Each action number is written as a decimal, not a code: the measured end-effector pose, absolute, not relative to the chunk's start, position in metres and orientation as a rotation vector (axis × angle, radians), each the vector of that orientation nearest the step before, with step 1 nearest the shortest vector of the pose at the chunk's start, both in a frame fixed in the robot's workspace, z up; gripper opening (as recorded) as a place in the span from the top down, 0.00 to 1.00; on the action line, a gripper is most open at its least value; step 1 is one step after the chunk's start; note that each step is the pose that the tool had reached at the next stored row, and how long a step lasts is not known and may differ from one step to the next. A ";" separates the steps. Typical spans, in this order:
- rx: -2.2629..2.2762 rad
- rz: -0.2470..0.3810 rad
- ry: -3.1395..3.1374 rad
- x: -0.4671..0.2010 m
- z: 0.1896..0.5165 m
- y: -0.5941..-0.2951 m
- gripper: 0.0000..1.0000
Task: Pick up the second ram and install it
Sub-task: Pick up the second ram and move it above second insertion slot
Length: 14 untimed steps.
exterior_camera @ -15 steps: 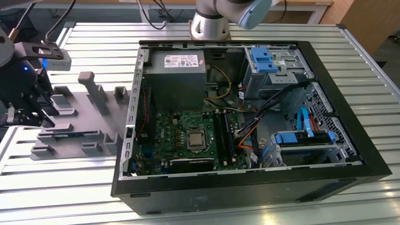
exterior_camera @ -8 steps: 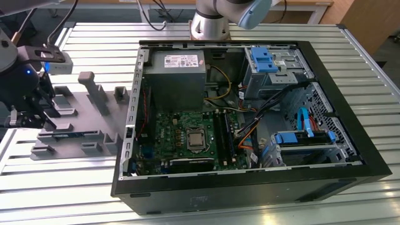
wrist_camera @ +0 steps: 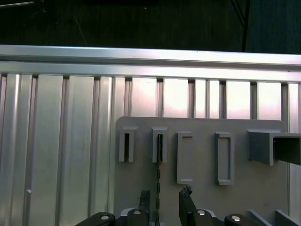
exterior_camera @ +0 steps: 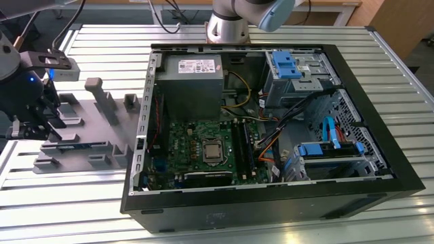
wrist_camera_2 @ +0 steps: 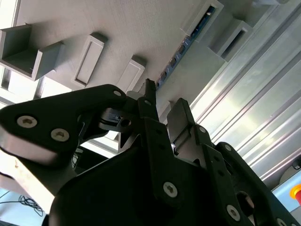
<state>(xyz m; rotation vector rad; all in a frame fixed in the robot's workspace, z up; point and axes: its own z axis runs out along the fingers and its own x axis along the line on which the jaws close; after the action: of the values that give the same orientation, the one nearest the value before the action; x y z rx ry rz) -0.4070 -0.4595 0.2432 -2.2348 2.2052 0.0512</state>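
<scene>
Ribbed aluminium tabletop (exterior_camera: 68, 203), wooden panel (exterior_camera: 407, 25) behind

Looks like a robotics lab or test cell. The desk (exterior_camera: 101, 203) is ribbed aluminium profile, with a robot arm base (exterior_camera: 227, 28) standing at its far edge. A black hand (wrist_camera: 164, 194) sits over a gray fixture plate (exterior_camera: 81, 152) with slotted holder blocks. An open PC tower (exterior_camera: 271, 208) lies on its side on the desk, side panel off, with the motherboard (exterior_camera: 203, 147) and drive bays (exterior_camera: 285, 66) exposed. Loose cables (exterior_camera: 169, 18) hang behind. There's wooden furniture (exterior_camera: 400, 25) at the exterior view's right.
</scene>
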 end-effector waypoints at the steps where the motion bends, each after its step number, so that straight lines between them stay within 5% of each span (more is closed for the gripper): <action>1: -2.235 0.051 2.205 -0.407 0.243 -0.460 0.62; 14: -2.237 0.039 2.207 -0.407 0.232 -0.460 0.62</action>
<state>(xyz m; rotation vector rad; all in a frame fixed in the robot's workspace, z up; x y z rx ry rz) -0.4070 -0.4596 0.2320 -2.2372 2.2075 0.0388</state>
